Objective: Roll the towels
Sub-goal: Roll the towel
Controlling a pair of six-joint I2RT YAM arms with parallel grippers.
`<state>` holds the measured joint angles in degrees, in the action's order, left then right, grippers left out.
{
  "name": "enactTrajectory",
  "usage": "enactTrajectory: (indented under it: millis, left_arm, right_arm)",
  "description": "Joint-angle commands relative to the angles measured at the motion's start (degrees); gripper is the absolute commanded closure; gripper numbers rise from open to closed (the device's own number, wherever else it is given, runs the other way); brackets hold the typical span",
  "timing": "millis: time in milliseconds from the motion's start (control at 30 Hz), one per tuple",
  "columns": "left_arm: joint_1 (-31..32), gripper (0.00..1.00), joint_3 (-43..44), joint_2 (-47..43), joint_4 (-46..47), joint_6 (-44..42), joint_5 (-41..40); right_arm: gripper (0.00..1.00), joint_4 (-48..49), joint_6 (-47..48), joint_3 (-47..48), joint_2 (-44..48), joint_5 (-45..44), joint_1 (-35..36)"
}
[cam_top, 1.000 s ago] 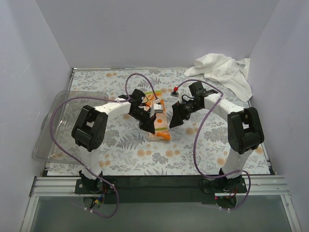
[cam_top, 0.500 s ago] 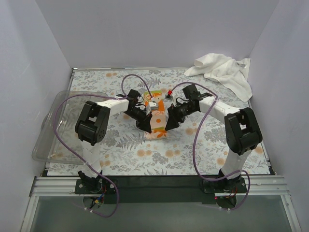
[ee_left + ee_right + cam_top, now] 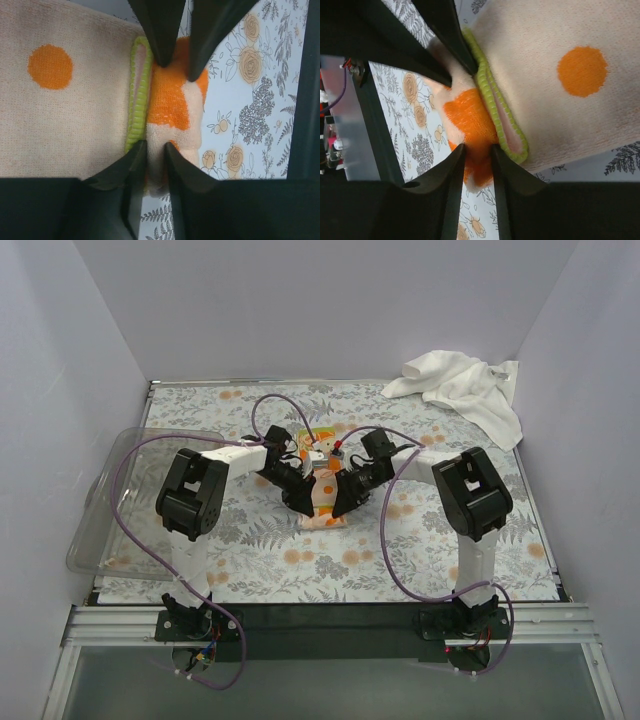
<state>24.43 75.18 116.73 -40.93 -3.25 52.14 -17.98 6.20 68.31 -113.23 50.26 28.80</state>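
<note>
No text, label, brand, number or sign is readable: the small cloth (image 3: 75,100) shows only orange dots and green trim, the surface covering (image 3: 400,560) only flowers.

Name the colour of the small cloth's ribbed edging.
Lime green edging, clearest in right wrist view.

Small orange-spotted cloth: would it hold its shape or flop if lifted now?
Probably flops: the small cloth bunches softly where the left hand and right hand pinch it. Its looped pile likely resists slipping. The loose fold may unroll.

Large towel (image 3: 462,388) lies behind-right of small cloth (image 3: 322,508).
</note>
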Motion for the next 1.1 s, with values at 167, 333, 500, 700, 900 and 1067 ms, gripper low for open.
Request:
enactTrajectory:
  millis: [167,333,500,700,900,1067]
  left_arm:
    - [-1.48,0.64,-1.86,-8.25,0.93,-2.55,-2.83]
    - [-1.14,0.39,-10.74,-20.65,10.5,-6.77,-8.1]
    - [3.52,0.37,-18.2,-27.16,16.57,-11.07,-16.27]
    - [11.08,0.4,-27.35,-33.39,27.63,-19.15,-21.9]
    - [13.37,0.42,-30.09,-31.21,33.18,-20.66,-26.46]
    - [13.28,0.48,-31.23,-28.4,34.34,-23.2,-26.65]
  right_arm:
    - [0.79,1.63,-1.71,3.32,-3.4,-6.66,1.88]
    - [0.82,-0.3,-1.45,4.63,-5.33,-8.51,2.23]
    - [0.83,-1.53,-1.1,5.16,-6.12,-8.51,2.23]
    - [0.83,-2.41,-1.1,5.51,-7.88,-6.23,2.23]
    - [0.83,-2.77,-1.1,6.31,-8.76,-5.52,2.23]
    - [0.83,-3.03,-1.27,6.04,-9.2,-4.73,2.14]
